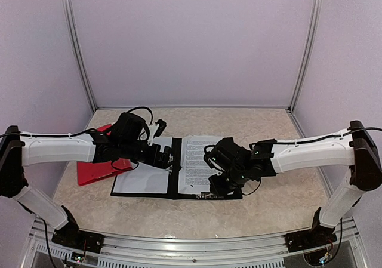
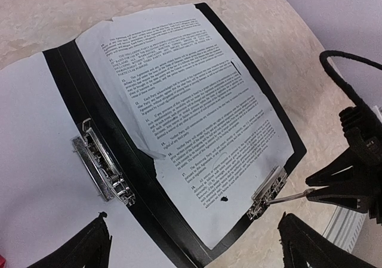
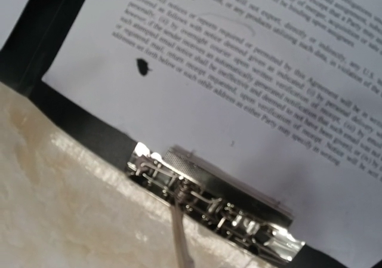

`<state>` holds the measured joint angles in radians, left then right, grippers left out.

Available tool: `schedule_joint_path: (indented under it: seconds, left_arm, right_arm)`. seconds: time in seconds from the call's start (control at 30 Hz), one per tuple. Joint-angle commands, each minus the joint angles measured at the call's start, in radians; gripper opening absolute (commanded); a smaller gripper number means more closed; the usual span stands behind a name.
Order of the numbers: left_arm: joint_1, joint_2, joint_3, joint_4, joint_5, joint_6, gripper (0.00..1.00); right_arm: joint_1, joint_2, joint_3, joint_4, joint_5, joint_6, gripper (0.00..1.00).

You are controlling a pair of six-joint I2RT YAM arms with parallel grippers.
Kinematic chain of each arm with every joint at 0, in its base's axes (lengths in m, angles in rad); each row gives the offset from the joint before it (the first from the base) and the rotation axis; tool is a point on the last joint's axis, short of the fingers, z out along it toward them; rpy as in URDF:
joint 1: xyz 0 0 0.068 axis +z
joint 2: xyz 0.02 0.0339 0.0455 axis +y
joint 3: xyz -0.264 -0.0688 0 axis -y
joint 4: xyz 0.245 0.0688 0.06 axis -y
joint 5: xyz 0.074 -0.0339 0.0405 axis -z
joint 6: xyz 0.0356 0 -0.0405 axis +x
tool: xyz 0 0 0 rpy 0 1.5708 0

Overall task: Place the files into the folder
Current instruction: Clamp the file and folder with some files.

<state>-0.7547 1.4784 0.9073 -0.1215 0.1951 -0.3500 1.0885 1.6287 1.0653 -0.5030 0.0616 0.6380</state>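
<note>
The black folder [image 1: 175, 172] lies open on the table. A printed sheet [image 1: 194, 160] lies on its right half, and a blank white sheet [image 1: 143, 179] on its left half. My left gripper [image 1: 164, 156] hovers open and empty over the spine. In the left wrist view its fingers [image 2: 89, 244] straddle the printed sheet [image 2: 197, 101] and the spine clip [image 2: 101, 169]. My right gripper [image 1: 218, 181] is at the near edge of the right half. It is closing on the thin lever [image 2: 292, 195] of the metal clip [image 3: 209, 202], which sits at the sheet's [image 3: 239, 89] bottom edge.
A red folder [image 1: 95, 166] lies left of the black one, partly under my left arm. Both arms reach over the black folder from either side. Pale walls enclose the beige table [image 1: 268, 131] on three sides.
</note>
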Motion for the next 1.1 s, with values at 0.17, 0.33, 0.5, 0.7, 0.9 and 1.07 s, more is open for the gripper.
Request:
schedule_joint_path:
  seconds: [0.17,0.33,0.5,0.7,0.9,1.07]
  left_arm:
    - [-0.011,0.000,0.009,-0.020,-0.021,0.016,0.95]
    - [-0.011,-0.004,0.012,-0.023,-0.021,0.018,0.95]
    - [-0.014,-0.004,0.012,-0.026,-0.020,0.026,0.95]
    - [-0.034,-0.008,-0.015,0.017,0.010,0.082,0.93]
    - [-0.075,-0.029,-0.106,0.164,0.124,0.214,0.90]
    - [-0.132,-0.023,-0.180,0.301,0.200,0.342,0.87]
  right_arm:
    - [0.005,0.018,0.016,-0.007,0.008,0.009,0.13]
    - [0.004,0.018,0.015,-0.009,0.010,0.011,0.09]
    - [0.005,0.021,0.013,-0.009,0.012,0.011,0.05]
    - [0.005,0.027,0.008,-0.016,0.016,0.010,0.00]
    - [0.005,0.026,-0.003,-0.015,0.017,0.012,0.00]
    - [0.002,0.022,-0.015,-0.004,0.009,0.011,0.00]
